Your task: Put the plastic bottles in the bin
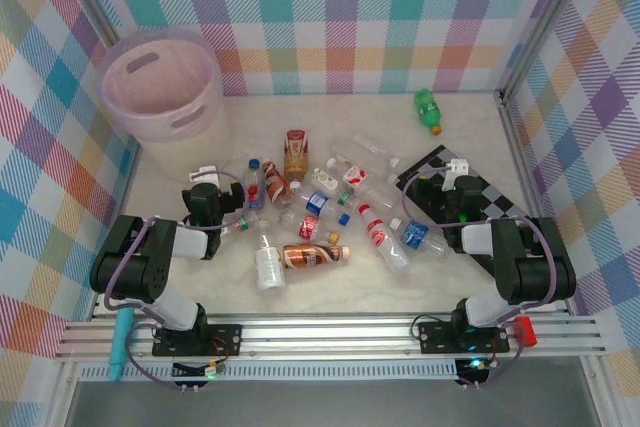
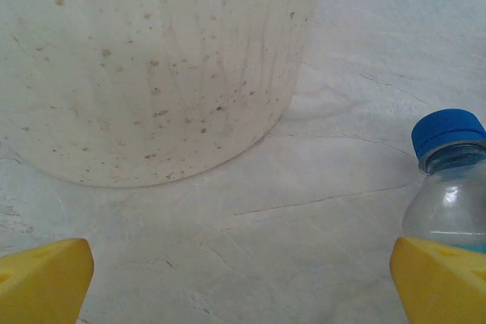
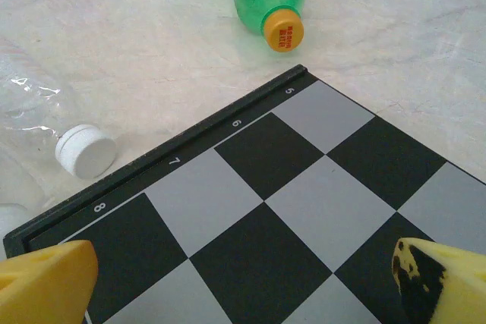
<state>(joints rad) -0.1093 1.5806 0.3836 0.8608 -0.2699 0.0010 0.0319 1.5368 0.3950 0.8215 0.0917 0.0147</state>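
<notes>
Plastic bottles (image 1: 310, 222) lie scattered on their sides across the middle of a pale, marble-patterned table (image 1: 380, 292), between two robot arms. Most are clear, with red, white or blue labels and caps. A brown bottle (image 1: 313, 257) and a white bottle (image 1: 268, 269) lie nearest the arms. A green bottle (image 1: 428, 107) with an orange cap lies well apart, at the far right. The bin (image 1: 190, 122), a large round tub of translucent pale pink plastic with oval handle cut-outs, stands upright in the far left corner.

The left pincer (image 1: 207, 179) sits low at the left edge of the cluster, between the bin and the bottles. Seen from its wrist camera, its two yellow fingertips (image 2: 42, 278) stand spread wide. Only bare table lies between them, so it grasps nothing. A clear blue-capped bottle (image 2: 452, 180) sits just beyond the right-hand fingertip, and it is unclear whether they touch. The bin's wall rises straight ahead.

The right pincer (image 1: 452, 175) is above a black and grey chessboard (image 1: 500, 197) on the right side of the table. Its yellow fingertips (image 3: 45, 282) are likewise spread wide over the squares and hold nothing. One fingertip carries dark smudges. Past the board's edge lies the green bottle. A clear white-capped bottle (image 3: 83, 149) lies with its cap just beside the board's rim.
</notes>
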